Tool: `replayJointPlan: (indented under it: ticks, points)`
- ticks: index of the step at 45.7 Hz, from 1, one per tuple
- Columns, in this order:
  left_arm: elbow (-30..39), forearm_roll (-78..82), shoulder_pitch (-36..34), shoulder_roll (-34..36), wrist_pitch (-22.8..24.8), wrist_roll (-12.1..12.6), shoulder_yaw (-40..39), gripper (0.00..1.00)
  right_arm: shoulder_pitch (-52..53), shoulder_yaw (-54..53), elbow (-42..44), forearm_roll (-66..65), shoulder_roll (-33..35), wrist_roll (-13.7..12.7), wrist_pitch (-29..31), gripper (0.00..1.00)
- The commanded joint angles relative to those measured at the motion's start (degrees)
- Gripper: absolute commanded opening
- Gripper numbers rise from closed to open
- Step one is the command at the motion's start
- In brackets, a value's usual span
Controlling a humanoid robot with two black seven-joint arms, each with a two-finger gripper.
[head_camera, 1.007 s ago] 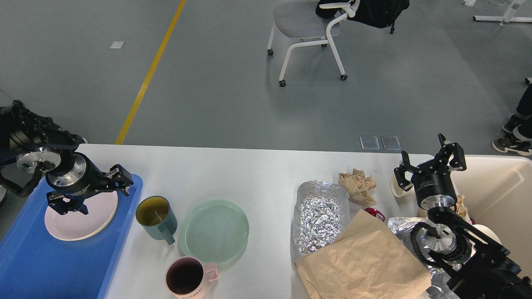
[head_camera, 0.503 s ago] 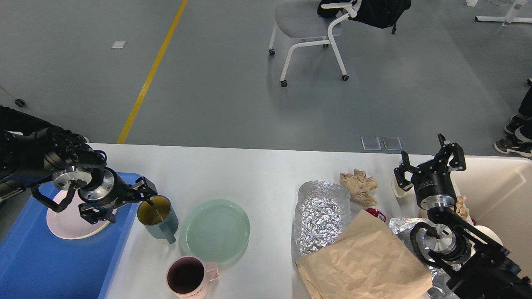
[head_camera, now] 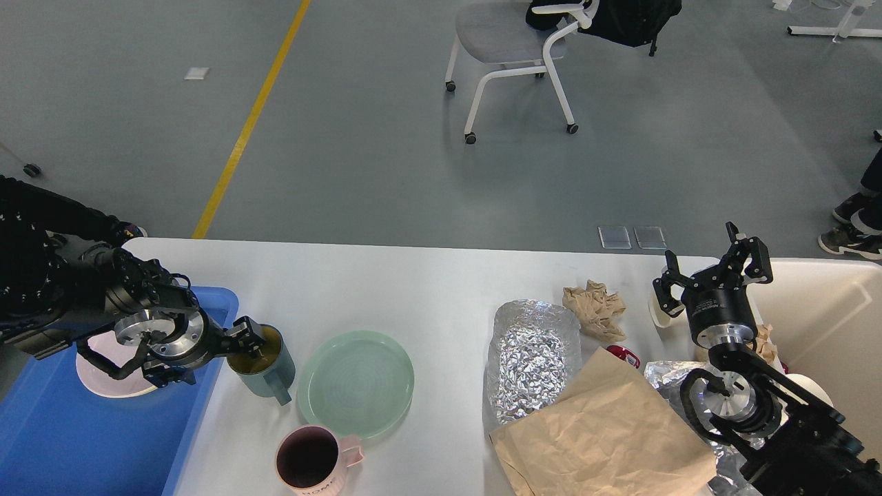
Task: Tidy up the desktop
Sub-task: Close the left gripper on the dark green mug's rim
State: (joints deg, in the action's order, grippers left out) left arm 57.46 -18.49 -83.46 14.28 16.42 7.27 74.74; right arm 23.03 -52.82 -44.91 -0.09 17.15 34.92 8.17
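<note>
The white desktop (head_camera: 413, 289) holds a teal mug (head_camera: 270, 372) with a yellow inside, a pale green plate (head_camera: 356, 382), a pink mug (head_camera: 310, 458), a crumpled foil sheet (head_camera: 530, 358), a crumpled brown paper ball (head_camera: 592, 306) and a flat brown paper bag (head_camera: 606, 434). My left gripper (head_camera: 247, 341) is open at the teal mug's left rim, with one finger over the opening. My right gripper (head_camera: 713, 272) is open and empty, raised at the desktop's right end beside the bin.
A blue tray (head_camera: 83, 434) at the left end holds a pale pink plate (head_camera: 103, 382), partly hidden by my left arm. A cream-white bin (head_camera: 827, 324) stands at the right. A small red item (head_camera: 623, 355) and more foil (head_camera: 665, 375) lie near my right arm. An office chair (head_camera: 510, 41) stands on the floor beyond.
My left gripper has moved right from over the pink plate in the tray to the teal mug's rim. The right arm has not moved.
</note>
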Motion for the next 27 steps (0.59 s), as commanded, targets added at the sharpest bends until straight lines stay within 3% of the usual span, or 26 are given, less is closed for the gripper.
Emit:
replayJointPlan:
  ticks: [1,7,13,23,27]
  points:
    - [-0.06,0.03,1.28,-0.04,-0.77,-0.06,-1.27,0.94,0.00,0.00,-0.01,0.00,-0.01,0.06,0.00,1.00]
    - [-0.68,0.12,2.60,0.04,-0.77,-0.15,-2.76,0.90,0.00,0.00,-0.01,0.00,0.08,0.06,0.00,1.00]
    - [-1.47,1.26,2.95,0.04,-0.69,-0.15,-3.38,0.65,0.00,0.00,-0.01,0.00,-0.01,0.06,0.00,1.00]
    - [-1.65,1.79,2.95,0.31,-0.77,0.03,-3.90,0.38,0.00,0.00,-0.01,0.00,-0.01,0.06,0.00,1.00]
    - [-1.65,1.97,2.95,0.48,-0.07,-0.06,-3.99,0.20,0.00,0.00,-0.01,0.00,-0.01,0.06,0.00,1.00]
